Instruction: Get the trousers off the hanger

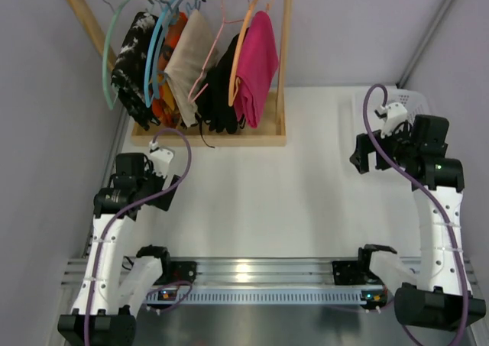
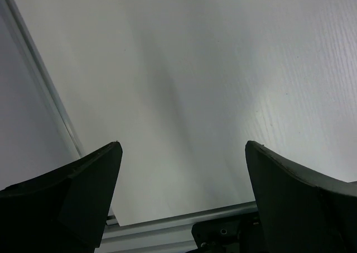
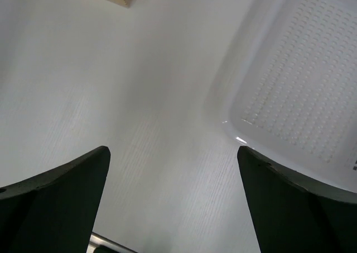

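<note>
Magenta-pink trousers hang folded over an orange hanger at the right end of the wooden rack. Black trousers with dangling drawstrings hang just left of them on a pink hanger. My left gripper hovers open over the table, in front of the rack's left part, holding nothing. At the right, my right gripper is open and empty beside the basket. The wrist views show only bare table between the left fingers and the right fingers.
Beige, orange and black-and-white garments hang on the rack's left half. A white perforated basket sits at the table's far right, also seen from above as the basket. Walls close in on both sides.
</note>
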Tool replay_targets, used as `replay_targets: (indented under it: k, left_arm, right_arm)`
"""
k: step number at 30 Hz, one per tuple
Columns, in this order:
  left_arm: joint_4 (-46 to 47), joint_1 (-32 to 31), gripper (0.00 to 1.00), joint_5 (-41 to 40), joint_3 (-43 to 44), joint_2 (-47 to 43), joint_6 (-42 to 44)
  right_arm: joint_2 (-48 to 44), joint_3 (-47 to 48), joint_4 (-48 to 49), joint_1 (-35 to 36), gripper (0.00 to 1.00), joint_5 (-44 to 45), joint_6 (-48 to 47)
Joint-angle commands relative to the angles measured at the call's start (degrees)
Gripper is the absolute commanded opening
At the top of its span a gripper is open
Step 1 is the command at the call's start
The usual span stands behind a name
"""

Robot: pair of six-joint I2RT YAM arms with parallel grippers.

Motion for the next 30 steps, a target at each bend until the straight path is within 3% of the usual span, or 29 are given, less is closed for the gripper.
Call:
replay_targets:
  k: [1, 6, 14, 21, 25, 30]
  left_arm:
    - [-0.1, -0.1, 0.99, 2.1, 4.5, -2.9, -1.1]
    - [-0.2, -0.1, 0.99, 3.1, 9.0, -4.4, -3.5]
    - [-0.2, -0.1, 0.99, 5.2, 17.0, -7.0, -10.4]
    - [-0.2, -0.1, 0.99, 5.8, 22.4, -7.4, -16.2]
    - [-0.2, 0.1, 0.99, 4.6, 22.2, -8.5, -16.6]
    - [-0.2, 0.2, 0.99, 3.3, 22.5, -9.0, -17.0]
  right_arm:
    - [1.0, 8.3, 0.9, 1.1, 0.99, -4.1, 3.0]
    - [8.3, 17.4, 5.0, 3.4, 0.99, -10.4, 10.6]
    - [20.3, 31.8, 16.0, 10.5, 0.99, -14.7, 30.3]
    - [24.9, 34.0, 26.9, 22.6, 0.99, -8.9, 42.4]
    - [25.0, 31.5, 36.2, 26.3, 0.9, -4.9, 53.9]
    - [27.3, 32.7, 42.5, 34.0, 0.82, 1.0, 60.1]
